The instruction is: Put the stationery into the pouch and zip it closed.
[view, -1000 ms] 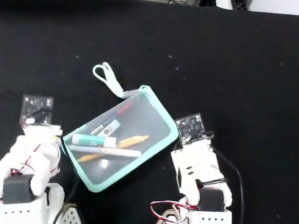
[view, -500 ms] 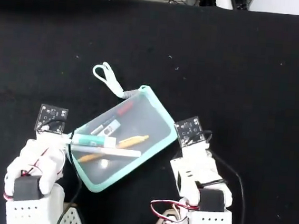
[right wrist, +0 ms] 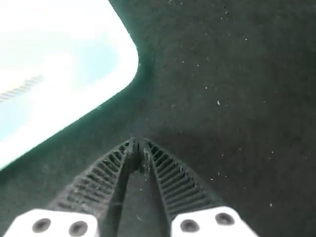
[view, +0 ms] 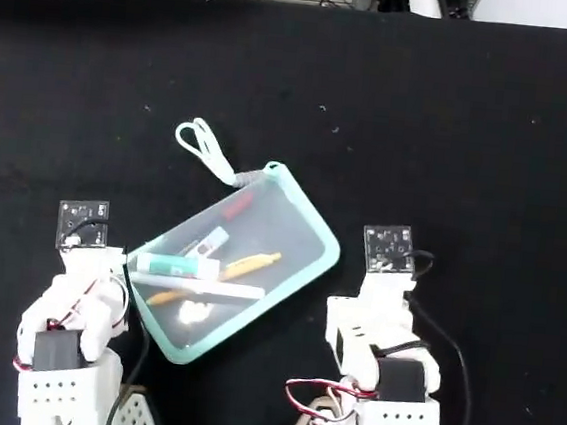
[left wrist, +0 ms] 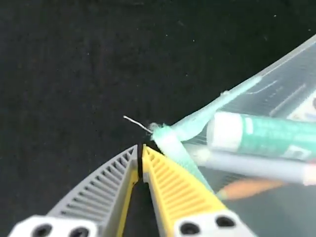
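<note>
Both arms have drawn back from the translucent mint-edged zip pouch [view: 292, 228]. The right one has swung out to its side, the left has eased off the near corner, and the pouch has barely shifted. It lies slantwise on the black tabletop [view: 452, 128] between the arms. Inside are a green-and-white glue stick [view: 178, 266], an orange pen [view: 248, 265] and a long white pen [view: 211, 287]. A white loop strap [view: 200, 142] trails from its far corner.

The left gripper [left wrist: 140, 148] sits just beside the pouch's corner, fingers [left wrist: 168, 182] pressed together on nothing. The right gripper [right wrist: 139, 147], likewise closed and empty, is near the opposite corner but apart from it.

We cannot tell whether the zip is fully run. We judge that the glue stick crowding the corner could jam the slider, and that a one-sided pull would drag the unbraced pouch.
</note>
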You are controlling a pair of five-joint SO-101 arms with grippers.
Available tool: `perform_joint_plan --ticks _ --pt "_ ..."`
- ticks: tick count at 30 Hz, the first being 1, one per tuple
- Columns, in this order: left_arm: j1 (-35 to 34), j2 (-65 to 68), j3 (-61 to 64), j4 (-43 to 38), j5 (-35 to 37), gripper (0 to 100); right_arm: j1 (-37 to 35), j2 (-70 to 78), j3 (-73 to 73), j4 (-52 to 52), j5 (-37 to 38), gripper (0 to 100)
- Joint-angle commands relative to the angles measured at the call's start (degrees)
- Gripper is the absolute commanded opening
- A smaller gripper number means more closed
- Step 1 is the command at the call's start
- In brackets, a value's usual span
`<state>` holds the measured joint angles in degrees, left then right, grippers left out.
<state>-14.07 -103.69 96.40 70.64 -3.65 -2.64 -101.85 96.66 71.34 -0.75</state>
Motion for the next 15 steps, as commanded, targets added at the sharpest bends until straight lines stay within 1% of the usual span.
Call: perform_joint_plan --ticks 1,10,15 --pt "0.31 -0.7 0.92 -1.23 0.35 3 0.53 -0.4 0.13 0.26 -0.62 1.5" --pt "0.4 -0.7 0.92 -1.23 0.35 3 0.62 -0.57 0.13 0.44 -0.62 1.5" --pt "0.75 -1.05 0.92 -1.23 0.35 3 0.62 -6.55 -0.13 0.62 -0.62 1.5"
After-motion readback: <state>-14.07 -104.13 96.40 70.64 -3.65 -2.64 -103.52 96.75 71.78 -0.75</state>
